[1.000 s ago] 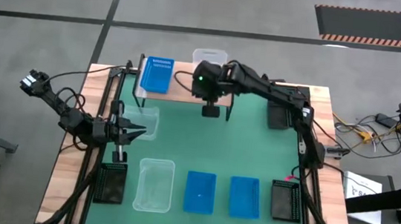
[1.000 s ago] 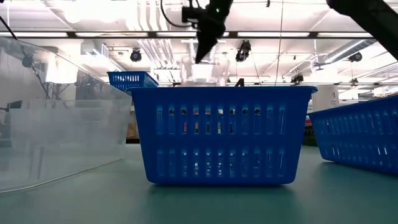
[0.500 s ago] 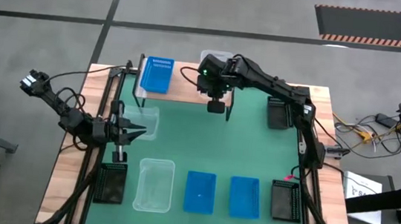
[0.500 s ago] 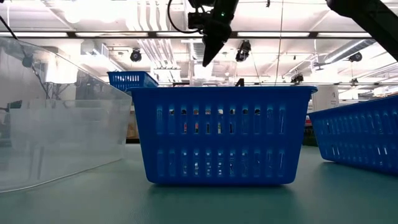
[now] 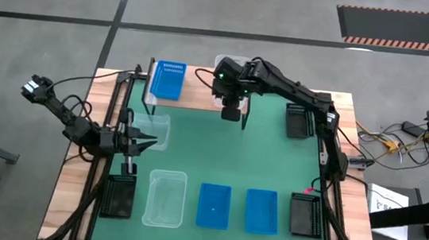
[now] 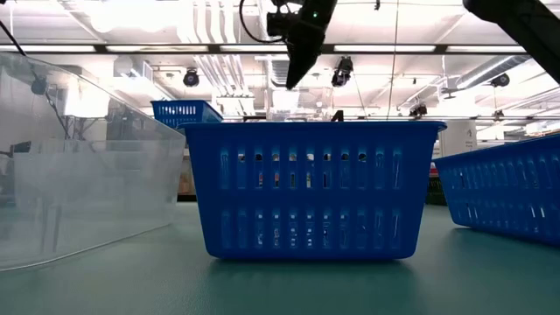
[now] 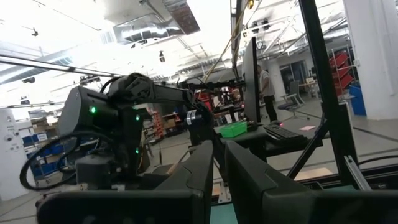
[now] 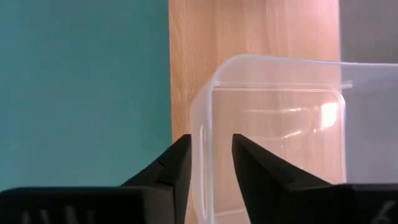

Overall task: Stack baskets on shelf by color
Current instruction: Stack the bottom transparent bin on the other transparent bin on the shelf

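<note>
My right gripper straddles the clear basket's wall on the shelf, fingers slightly parted, beside a blue basket. My left gripper waits, nearly closed, empty.

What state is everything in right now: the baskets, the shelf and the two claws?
shelf: holds two baskets.
blue basket: upright on the shelf.
clear basket: upright on the shelf, partly past its edge.
right gripper: open, fingers astride the clear basket's wall.
left gripper: waiting beside a second clear basket on the table.
front-row baskets: five, unstacked.
black basket: on the table, unstacked.
</note>
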Robot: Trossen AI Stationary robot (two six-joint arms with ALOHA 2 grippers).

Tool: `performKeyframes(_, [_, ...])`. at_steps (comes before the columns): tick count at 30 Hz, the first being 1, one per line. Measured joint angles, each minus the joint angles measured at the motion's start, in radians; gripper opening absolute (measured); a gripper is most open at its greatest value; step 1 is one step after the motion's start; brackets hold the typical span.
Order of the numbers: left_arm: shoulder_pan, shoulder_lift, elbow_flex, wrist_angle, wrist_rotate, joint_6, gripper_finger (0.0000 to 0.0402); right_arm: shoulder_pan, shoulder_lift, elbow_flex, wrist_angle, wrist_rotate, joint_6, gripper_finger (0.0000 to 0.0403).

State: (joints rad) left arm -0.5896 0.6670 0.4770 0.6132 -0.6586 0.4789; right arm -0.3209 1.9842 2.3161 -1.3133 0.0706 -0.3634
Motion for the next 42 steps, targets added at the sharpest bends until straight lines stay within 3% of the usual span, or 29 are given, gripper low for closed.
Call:
performKeyframes(5, [0.000,0.000,0.000,-0.001,0.000,0.000,0.0026,0.025,-0.057,0.000,-0.001,-0.006,0.060,0.0126])
performKeyframes(10, [0.000,0.002,0.000,-0.001,0.000,-0.013,0.0026,0.096,-0.138,-0.004,0.004,-0.112,0.110,0.0121])
performKeyframes(15, [0.000,0.046,-0.019,0.001,0.010,-0.188,0.0026,0.238,-0.198,-0.050,0.055,-0.151,0.086,0.0110])
performKeyframes(20, [-0.001,0.152,-0.050,0.050,0.088,-0.392,0.0026,0.411,-0.223,-0.153,0.188,-0.154,-0.002,0.0098])
performKeyframes(26, [0.000,0.291,-0.046,0.187,0.092,-0.441,0.0026,0.550,-0.223,-0.309,0.306,-0.156,-0.083,0.0080])
performKeyframes(38, [0.000,0.419,-0.041,0.208,0.091,-0.657,0.0026,0.566,-0.251,-0.521,0.314,-0.151,0.017,0.0050])
performKeyframes(42, [0.000,0.429,-0.034,0.134,0.091,-0.895,0.0026,0.568,-0.276,-0.584,0.325,-0.151,0.056,0.0047])
